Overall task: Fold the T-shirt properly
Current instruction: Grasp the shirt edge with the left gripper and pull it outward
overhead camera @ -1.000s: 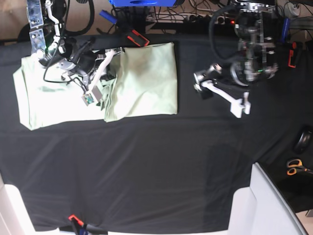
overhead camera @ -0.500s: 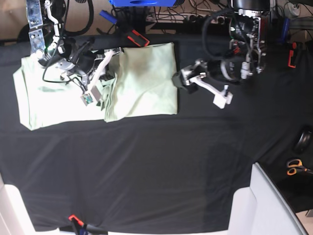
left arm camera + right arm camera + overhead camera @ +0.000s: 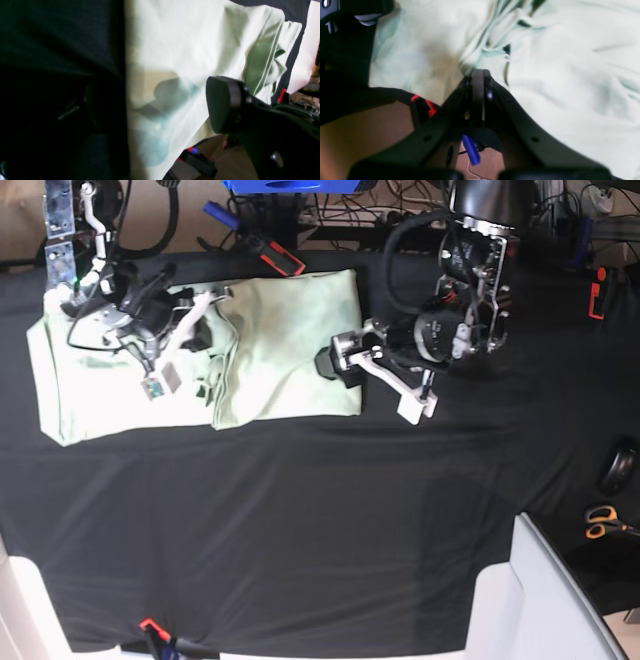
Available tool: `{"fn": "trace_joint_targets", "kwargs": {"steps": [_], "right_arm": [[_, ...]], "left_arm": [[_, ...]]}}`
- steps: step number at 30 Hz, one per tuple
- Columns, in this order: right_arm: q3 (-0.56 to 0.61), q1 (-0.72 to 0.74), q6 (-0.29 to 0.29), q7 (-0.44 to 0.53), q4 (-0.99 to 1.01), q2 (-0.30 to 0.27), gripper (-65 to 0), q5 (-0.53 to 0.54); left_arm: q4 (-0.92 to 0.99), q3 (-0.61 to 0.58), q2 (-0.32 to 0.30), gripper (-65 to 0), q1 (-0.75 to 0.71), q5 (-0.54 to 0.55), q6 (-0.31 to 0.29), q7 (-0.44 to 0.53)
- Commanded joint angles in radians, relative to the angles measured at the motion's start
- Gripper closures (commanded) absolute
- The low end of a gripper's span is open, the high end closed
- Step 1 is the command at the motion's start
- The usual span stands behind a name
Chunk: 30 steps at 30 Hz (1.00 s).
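Note:
The pale mint-green T-shirt (image 3: 290, 345) lies partly folded at the back left of the black tablecloth (image 3: 300, 530). My right gripper (image 3: 212, 305) sits over the shirt's middle near its far edge. In the right wrist view the right gripper (image 3: 477, 73) is shut, and creases of the shirt (image 3: 570, 75) run into its tips. My left gripper (image 3: 330, 365) is at the shirt's right edge. In the left wrist view the left gripper (image 3: 162, 107) is open. One pad (image 3: 225, 105) is over the shirt (image 3: 187, 50) and the other finger is over the tablecloth.
A red clamp (image 3: 280, 255) lies just behind the shirt. Orange-handled scissors (image 3: 605, 522) and a dark rounded object (image 3: 620, 465) lie at the right edge. A white panel (image 3: 560, 600) covers the front right corner. Cables and boxes line the back edge.
My left arm has swung left across the cloth to the shirt's right edge. My right arm has shifted a little left and toward the front, and the cloth at its tips stayed in place.

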<state>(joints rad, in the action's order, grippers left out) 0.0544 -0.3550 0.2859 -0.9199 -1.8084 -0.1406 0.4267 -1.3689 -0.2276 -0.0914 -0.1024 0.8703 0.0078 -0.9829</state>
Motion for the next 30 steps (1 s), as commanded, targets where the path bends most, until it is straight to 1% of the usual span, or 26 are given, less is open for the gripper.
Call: {"fn": "trace_joint_targets", "kwargs": {"steps": [1, 3, 9, 10, 11, 14, 15, 21, 22, 23, 24, 25, 27, 28, 29, 30], "right_arm": [[-0.009, 0.003, 0.005, 0.012, -0.017, -0.003, -0.1, 0.013], [-0.014, 0.003, 0.005, 0.011, -0.017, -0.003, -0.1, 0.013], [-0.012, 0.003, 0.005, 0.015, -0.017, -0.003, -0.1, 0.013], [-0.012, 0.003, 0.005, 0.015, -0.018, -0.003, -0.1, 0.013], [-0.012, 0.003, 0.005, 0.015, -0.020, -0.003, -0.1, 0.013], [-0.012, 0.003, 0.005, 0.017, -0.020, -0.003, -0.1, 0.014], [-0.012, 0.003, 0.005, 0.017, -0.020, -0.003, -0.1, 0.014], [-0.012, 0.004, 0.005, 0.018, -0.020, -0.001, -0.1, 0.014], [-0.012, 0.004, 0.005, 0.018, -0.020, -0.001, -0.1, 0.014], [-0.012, 0.004, 0.005, 0.018, -0.020, -0.001, -0.1, 0.014], [-0.012, 0.004, 0.005, 0.018, -0.020, -0.001, -0.1, 0.014], [-0.012, 0.004, 0.005, 0.018, -0.020, -0.001, -0.1, 0.014], [-0.014, 0.004, 0.005, 0.018, -0.020, -0.001, -0.1, 0.014], [-0.014, 0.004, 0.005, 0.018, -0.020, -0.001, -0.1, 0.016], [-0.014, 0.004, 0.005, 0.018, -0.020, -0.001, -0.1, 0.016], [-0.014, 0.004, 0.005, 0.018, -0.021, -0.001, -0.1, 0.016]], "left_arm": [[0.033, -0.042, 0.045, -56.6, -0.010, 0.033, -0.004, -0.044], [0.033, -0.060, 0.054, -56.4, -0.004, 0.033, -0.004, -0.044], [0.033, -0.066, 0.052, -55.9, -0.003, 0.033, -0.004, -0.044], [0.033, -0.066, 0.051, -54.3, -0.003, 0.033, -0.004, -0.044], [0.033, -0.068, 0.049, -50.9, -0.003, 0.033, -0.004, -0.046], [0.033, -0.068, 0.048, -39.1, -0.003, 0.033, -0.004, -0.049], [0.033, -0.068, 0.048, -37.5, -0.003, 0.033, -0.004, -0.049], [0.033, -0.063, 0.046, -35.9, -0.003, 0.033, -0.004, -0.047], [0.032, -0.062, 0.046, -34.4, -0.003, 0.033, -0.004, -0.046], [0.030, -0.059, 0.046, -31.1, -0.003, 0.033, -0.004, -0.046], [0.030, -0.057, 0.046, -25.9, 0.007, 0.031, -0.004, -0.046], [0.032, -0.059, 0.045, -20.3, 0.019, 0.031, -0.004, -0.046], [0.035, -0.063, 0.029, -7.2, 0.033, 0.020, -0.004, -0.046], [0.035, -0.057, 0.029, -2.2, 0.034, 0.002, -0.004, -0.046], [0.035, -0.057, 0.028, 0.0, 0.045, -0.015, -0.004, -0.044], [0.035, -0.057, 0.028, 0.0, 0.051, -0.035, -0.004, -0.044]]}}
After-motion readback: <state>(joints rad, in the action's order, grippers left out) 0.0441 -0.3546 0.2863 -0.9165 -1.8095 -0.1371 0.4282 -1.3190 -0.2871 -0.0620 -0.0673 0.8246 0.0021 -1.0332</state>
